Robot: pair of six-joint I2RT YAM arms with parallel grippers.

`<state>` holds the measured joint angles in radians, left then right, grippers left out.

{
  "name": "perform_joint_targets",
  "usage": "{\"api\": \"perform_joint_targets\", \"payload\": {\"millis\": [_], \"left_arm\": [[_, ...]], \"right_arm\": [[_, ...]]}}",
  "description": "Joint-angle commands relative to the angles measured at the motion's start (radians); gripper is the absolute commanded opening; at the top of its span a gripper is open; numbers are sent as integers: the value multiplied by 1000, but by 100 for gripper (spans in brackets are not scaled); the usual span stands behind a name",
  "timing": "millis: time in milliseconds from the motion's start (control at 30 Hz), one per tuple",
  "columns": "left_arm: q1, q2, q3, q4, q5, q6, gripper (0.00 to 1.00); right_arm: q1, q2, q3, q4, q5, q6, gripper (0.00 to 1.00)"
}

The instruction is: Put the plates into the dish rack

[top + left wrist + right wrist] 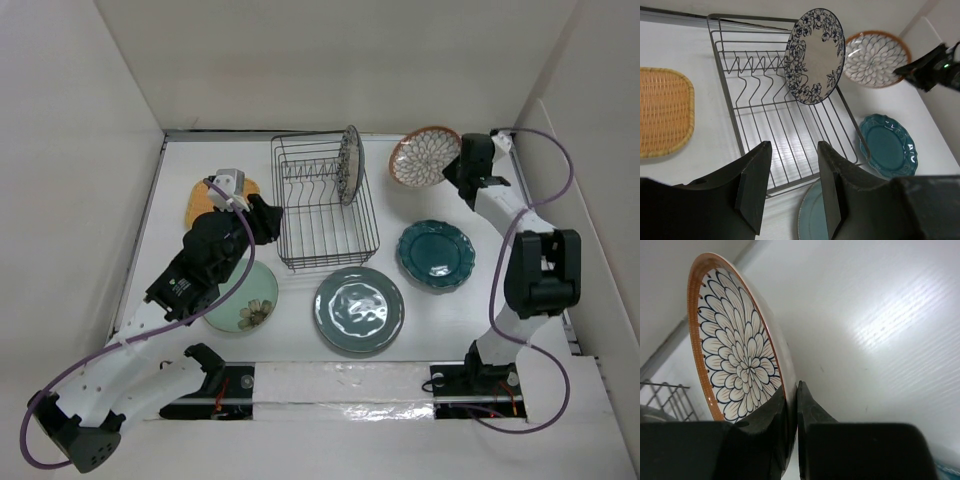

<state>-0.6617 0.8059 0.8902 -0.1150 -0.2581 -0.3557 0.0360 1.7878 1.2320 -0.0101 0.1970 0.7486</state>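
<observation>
1. White walls (pixel 330 60) shut in the surface (pixel 398 205) on its left, far and right sides. The black wire dish rack (pixel 322 238) stands at the far middle, with a band of bare surface on either side of it.
2. Hard by the far right corner, the right tool (pixel 453 168) is clenched on the rim of the orange-brown plate (pixel 424 156). The plate is tilted, and its white-petalled face shows to the overhead camera.
3. The white plate with blue flower pattern (pixel 350 165) stands on edge at the rack's far right corner, beside the upright prongs (pixel 312 180).
4. The left tool (pixel 268 224), released and holding nothing, hovers by the rack's near left side. Its fingers (pixel 756 185) are spread, and the rack's wires show between them.
5. Three plates and a woven tray lie flat on the surface:
   - The teal scalloped plate (pixel 437 253) is right of the rack, nearer the viewer than the right tool.
   - The large grey-green plate (pixel 359 310) is just in front of the rack.
   - The pale mint plate with a flower (pixel 256 298) is partly under the left arm (pixel 200 265).
   - The orange rounded-square woven tray is left of the rack, half hidden by the same arm.
</observation>
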Motion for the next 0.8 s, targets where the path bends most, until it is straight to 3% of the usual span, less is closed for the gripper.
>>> {"api": "perform_joint_targets", "payload": {"millis": [0, 167, 233, 267, 433, 467, 600, 767], "left_arm": [[-7, 1, -11, 43, 14, 14, 39], [-7, 3, -10, 38, 7, 8, 34], [-7, 16, -7, 28, -15, 3, 20], [-7, 25, -2, 20, -36, 0, 1], [-7, 116, 13, -28, -84, -5, 0], [-7, 130, 19, -37, -93, -5, 3], [10, 213, 33, -67, -144, 21, 43], [48, 321, 46, -101, -162, 23, 45]], "right_arm": [[80, -212, 217, 34, 217, -179, 0], [262, -258, 449, -200, 424, -408, 0], [323, -254, 550, -256, 490, -472, 0], [376, -246, 620, -277, 519, -489, 0], [508, -194, 779, -333, 559, -569, 0], [527, -168, 806, -341, 558, -580, 0], [620, -59, 970, -395, 613, -653, 0], [722, 131, 1171, -467, 757, -784, 0]]}}
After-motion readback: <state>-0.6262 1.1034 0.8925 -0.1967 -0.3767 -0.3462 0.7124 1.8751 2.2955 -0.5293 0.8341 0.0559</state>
